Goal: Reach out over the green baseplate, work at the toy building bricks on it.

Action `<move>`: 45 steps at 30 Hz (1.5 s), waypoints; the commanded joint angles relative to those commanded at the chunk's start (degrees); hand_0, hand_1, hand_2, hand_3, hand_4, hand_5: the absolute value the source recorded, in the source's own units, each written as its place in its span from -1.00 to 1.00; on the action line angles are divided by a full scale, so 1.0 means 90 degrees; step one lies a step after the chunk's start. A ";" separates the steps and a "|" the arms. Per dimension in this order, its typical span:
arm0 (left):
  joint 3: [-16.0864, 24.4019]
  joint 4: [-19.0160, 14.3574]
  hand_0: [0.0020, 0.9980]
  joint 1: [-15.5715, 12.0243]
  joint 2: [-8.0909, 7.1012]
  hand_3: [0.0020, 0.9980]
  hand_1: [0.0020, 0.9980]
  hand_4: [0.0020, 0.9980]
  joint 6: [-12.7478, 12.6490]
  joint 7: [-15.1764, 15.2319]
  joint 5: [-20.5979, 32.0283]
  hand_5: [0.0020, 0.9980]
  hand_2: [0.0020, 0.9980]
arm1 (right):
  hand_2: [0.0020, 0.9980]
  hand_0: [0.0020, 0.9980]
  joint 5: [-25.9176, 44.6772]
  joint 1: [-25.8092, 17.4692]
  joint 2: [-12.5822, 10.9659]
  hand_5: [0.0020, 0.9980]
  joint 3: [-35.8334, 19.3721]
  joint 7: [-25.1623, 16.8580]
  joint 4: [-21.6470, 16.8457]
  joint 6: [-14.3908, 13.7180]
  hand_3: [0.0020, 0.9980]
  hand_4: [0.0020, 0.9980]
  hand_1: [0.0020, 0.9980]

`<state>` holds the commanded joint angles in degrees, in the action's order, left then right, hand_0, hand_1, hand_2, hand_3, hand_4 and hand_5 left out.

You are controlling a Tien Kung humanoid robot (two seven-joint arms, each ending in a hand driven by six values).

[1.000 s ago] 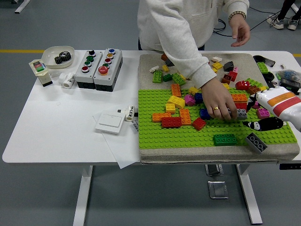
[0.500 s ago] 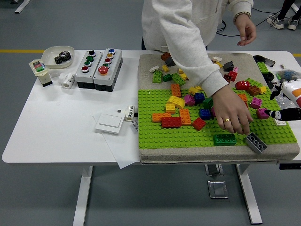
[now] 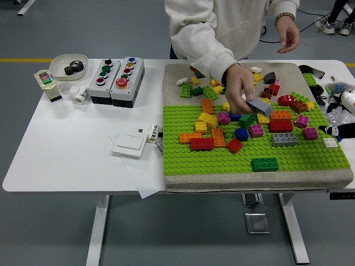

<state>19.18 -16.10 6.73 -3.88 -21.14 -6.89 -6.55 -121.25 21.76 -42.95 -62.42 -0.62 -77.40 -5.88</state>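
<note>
From the head view, the robot's right hand [image 3: 345, 113] is sitting at the picture's right edge, just over the right end of the green baseplate [image 3: 222, 160]; only its white shell and dark fingertips are showing, and whether those fingers are spread or curled cannot be told. The left arm is not showing. Inward from that hand, a white tile [image 3: 330, 142] and a magenta brick [image 3: 310, 133] are lying closest, then a grey brick [image 3: 284, 138] and a red brick [image 3: 280, 124]. A dark green brick [image 3: 265, 164] is standing alone nearer the front edge, with open green studs running along that front strip and around it. Farther inward, yellow, orange, red and blue bricks are crowding the plate's middle. A person at the far side is reaching down with one hand [image 3: 239, 88], which is holding a grey brick piece [image 3: 258, 107] above the cluster; the other hand [image 3: 287, 34] is hanging raised, well behind the plate. Well across the table from the robot hand, two push-button boxes [image 3: 116, 81] and a white switch plate [image 3: 130, 144] are lying on bare white table [image 3: 66, 149]. No writing is legible.
</note>
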 joint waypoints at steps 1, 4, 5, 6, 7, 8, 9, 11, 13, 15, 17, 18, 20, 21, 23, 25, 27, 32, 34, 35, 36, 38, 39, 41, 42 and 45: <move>-0.0009 -0.0001 0.22 0.0002 -0.0002 0.10 0.40 0.13 0.0002 0.0004 0.0009 0.24 0.32 | 0.13 -0.09 0.0006 -0.0002 0.0005 0.05 -0.0025 0.0008 0.0016 -0.0005 0.03 0.74 0.01; -0.0011 0.0000 0.22 0.0009 -0.0001 0.10 0.40 0.13 0.0005 0.0008 0.0019 0.24 0.32 | 0.13 -0.09 0.0073 0.0042 -0.0021 0.05 0.0028 0.0002 0.0058 0.0103 0.03 0.74 0.01; -0.0007 0.0000 0.22 0.0011 0.0000 0.10 0.40 0.13 0.0006 0.0006 0.0015 0.24 0.32 | 0.13 -0.09 0.0107 0.0079 -0.0039 0.05 0.0101 -0.0028 0.0075 0.0166 0.03 0.74 0.01; -0.0005 0.0000 0.22 0.0012 0.0000 0.10 0.40 0.13 0.0007 0.0004 0.0012 0.24 0.32 | 0.13 -0.09 0.0127 0.0105 -0.0046 0.05 0.0154 -0.0051 0.0086 0.0203 0.03 0.74 0.01; -0.0003 -0.0001 0.21 0.0013 0.0000 0.10 0.39 0.13 0.0007 0.0000 0.0004 0.24 0.32 | 0.18 0.01 0.0145 0.0139 -0.0048 0.05 0.0228 -0.0082 0.0101 0.0242 0.07 0.75 0.06; -0.0001 -0.0002 0.21 0.0014 0.0000 0.10 0.39 0.13 0.0008 -0.0003 -0.0005 0.24 0.32 | 0.18 0.01 0.0163 0.0176 -0.0043 0.05 0.0296 -0.0105 0.0121 0.0253 0.07 0.75 0.06; 0.0002 -0.0004 0.21 0.0013 0.0000 0.10 0.39 0.13 0.0010 -0.0008 -0.0018 0.24 0.32 | 0.18 0.01 0.0211 0.0265 -0.0028 0.05 0.0473 -0.0144 0.0174 0.0253 0.07 0.75 0.06; 0.0007 -0.0006 0.21 0.0012 0.0002 0.10 0.39 0.13 0.0011 -0.0013 -0.0023 0.24 0.32 | 0.18 0.01 0.0269 0.0399 0.0008 0.05 0.0729 -0.0161 0.0255 0.0245 0.07 0.75 0.06; 0.0013 -0.0008 0.21 0.0012 0.0000 0.10 0.39 0.13 0.0017 -0.0019 -0.0047 0.24 0.32 | 0.30 0.03 0.0318 0.0534 0.0097 0.04 0.0991 -0.0177 0.0335 0.0197 0.15 0.75 0.13; 0.0016 -0.0009 0.21 0.0012 -0.0002 0.10 0.39 0.13 0.0022 -0.0022 -0.0060 0.24 0.32 | 0.30 0.03 0.0340 0.0595 0.0152 0.04 0.1126 -0.0190 0.0367 0.0171 0.15 0.75 0.13; 0.0019 -0.0012 0.21 0.0012 -0.0008 0.10 0.39 0.13 0.0034 -0.0029 -0.0075 0.24 0.32 | 0.30 0.03 0.0355 0.0687 0.0264 0.04 0.1338 -0.0222 0.0408 0.0134 0.15 0.75 0.13; 0.0019 -0.0010 0.21 0.0012 -0.0010 0.10 0.39 0.13 0.0037 -0.0028 -0.0079 0.24 0.32 | 0.30 0.03 0.0357 0.0713 0.0309 0.04 0.1407 -0.0233 0.0423 0.0116 0.15 0.75 0.13; 0.0019 -0.0006 0.21 0.0012 -0.0011 0.10 0.39 0.13 0.0043 -0.0023 -0.0089 0.24 0.32 | 0.36 0.13 0.0368 0.0765 0.0415 0.02 0.1549 -0.0260 0.0459 0.0082 0.20 0.75 0.17; 0.0020 -0.0004 0.21 0.0012 -0.0011 0.10 0.39 0.13 0.0045 -0.0021 -0.0092 0.24 0.32 | 0.36 0.13 0.0373 0.0779 0.0447 0.02 0.1588 -0.0270 0.0470 0.0073 0.20 0.75 0.17; 0.0012 -0.0004 0.21 0.0014 -0.0015 0.10 0.39 0.13 0.0049 -0.0013 -0.0077 0.24 0.32 | 0.36 0.13 0.0389 0.0825 0.0542 0.02 0.1690 -0.0291 0.0518 0.0019 0.20 0.75 0.17; 0.0004 -0.0004 0.21 0.0015 -0.0016 0.10 0.39 0.13 0.0049 -0.0003 -0.0051 0.24 0.32 | 0.37 0.12 0.0412 0.0903 0.0660 -0.05 0.1813 -0.0302 0.0619 -0.0021 0.24 0.73 0.18; 0.0002 -0.0004 0.21 0.0018 -0.0020 0.10 0.39 0.13 0.0053 -0.0002 -0.0055 0.24 0.32 | 0.37 0.12 0.0458 0.0984 0.0780 -0.05 0.1920 -0.0310 0.0746 -0.0062 0.24 0.73 0.18; -0.0002 -0.0007 0.21 0.0030 -0.0025 0.10 0.39 0.13 0.0053 -0.0003 -0.0055 0.24 0.32 | 0.30 0.04 0.0589 0.1156 0.1030 -0.09 0.2073 -0.0364 0.1094 -0.0105 0.26 0.71 0.14; 0.0003 -0.0004 0.21 0.0038 -0.0027 0.10 0.39 0.13 0.0052 -0.0003 -0.0059 0.24 0.32 | 0.30 0.04 0.0622 0.1219 0.1110 -0.09 0.2120 -0.0411 0.1256 -0.0128 0.26 0.71 0.14; 0.0003 -0.0004 0.21 0.0040 -0.0028 0.10 0.39 0.13 0.0052 0.0000 -0.0052 0.24 0.32 | 0.30 0.04 0.0632 0.1243 0.1136 -0.09 0.2138 -0.0431 0.1319 -0.0141 0.26 0.71 0.14; 0.0001 -0.0004 0.21 0.0042 -0.0028 0.10 0.39 0.13 0.0051 0.0003 -0.0047 0.25 0.32 | 0.24 0.07 0.0638 0.1263 0.1159 -0.12 0.2152 -0.0447 0.1372 -0.0156 0.28 0.69 0.11; -0.0003 -0.0004 0.21 0.0046 -0.0031 0.10 0.39 0.13 0.0052 0.0007 -0.0040 0.25 0.32 | 0.24 0.07 0.0644 0.1295 0.1198 -0.12 0.2172 -0.0474 0.1481 -0.0188 0.28 0.69 0.11; 0.0000 -0.0004 0.21 0.0048 -0.0031 0.10 0.39 0.13 0.0051 0.0005 -0.0042 0.25 0.32 | 0.24 0.07 0.0652 0.1319 0.1229 -0.12 0.2188 -0.0494 0.1553 -0.0197 0.28 0.69 0.11; 0.0003 -0.0003 0.21 0.0051 -0.0032 0.10 0.39 0.13 0.0049 0.0004 -0.0045 0.25 0.32 | 0.24 0.07 0.0661 0.1345 0.1264 -0.12 0.2207 -0.0516 0.1646 -0.0206 0.28 0.69 0.11; 0.0001 -0.0004 0.21 0.0053 -0.0032 0.10 0.39 0.13 0.0049 0.0004 -0.0045 0.25 0.32 | 0.24 0.07 0.0655 0.1362 0.1293 -0.12 0.2218 -0.0526 0.1712 -0.0219 0.28 0.69 0.11; 0.0003 -0.0006 0.21 0.0055 -0.0031 0.10 0.40 0.13 0.0048 0.0003 -0.0048 0.25 0.32 | 0.18 0.03 0.0663 0.1401 0.1383 -0.11 0.2228 -0.0564 0.1897 -0.0259 0.30 0.70 0.06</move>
<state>19.20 -16.15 7.23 -4.16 -20.71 -6.87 -6.99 -115.29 34.37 -30.50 -42.37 -5.70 -60.33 -8.21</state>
